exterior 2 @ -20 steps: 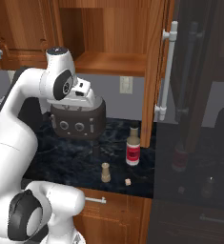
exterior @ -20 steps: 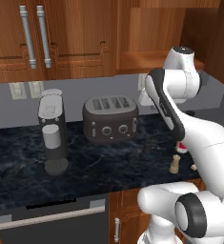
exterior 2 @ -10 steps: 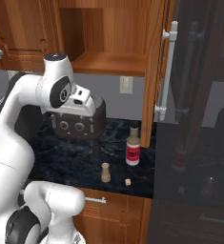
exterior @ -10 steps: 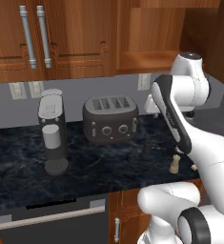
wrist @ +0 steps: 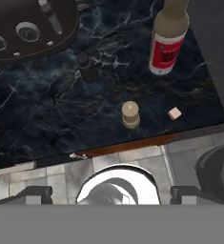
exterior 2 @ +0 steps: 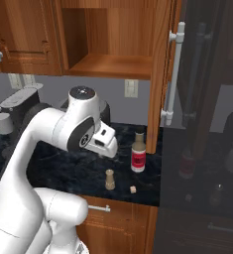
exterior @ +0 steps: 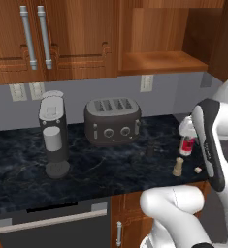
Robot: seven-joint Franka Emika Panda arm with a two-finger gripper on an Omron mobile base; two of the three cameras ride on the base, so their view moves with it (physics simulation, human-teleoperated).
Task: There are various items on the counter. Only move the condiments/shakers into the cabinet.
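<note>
Tool (wrist: 111, 193) raised above the bench's front edge with fingers spread wide apart, gripping nothing. On the black marbled bench (exterior: 110, 169): tan wooden shaker (wrist: 130, 114) upright near the front edge, small tan cube (wrist: 174, 113) just beside it, red-labelled bottle (wrist: 168, 41) farther back toward the right end, black shaker (wrist: 86, 66) standing close to the dark toaster (exterior: 112, 120), coffee machine (exterior: 53, 133) well apart at the left. Overhead, doorless cabinet niche (exterior 2: 110, 64) of reddish-brown wood, none of the three containers on its shelf.

No legible text found. The sauce bottle (wrist: 167, 42) carries a red label with pale marks — possibly lettering, too blurred to read — ahead of the gripper (wrist: 111, 193).
</note>
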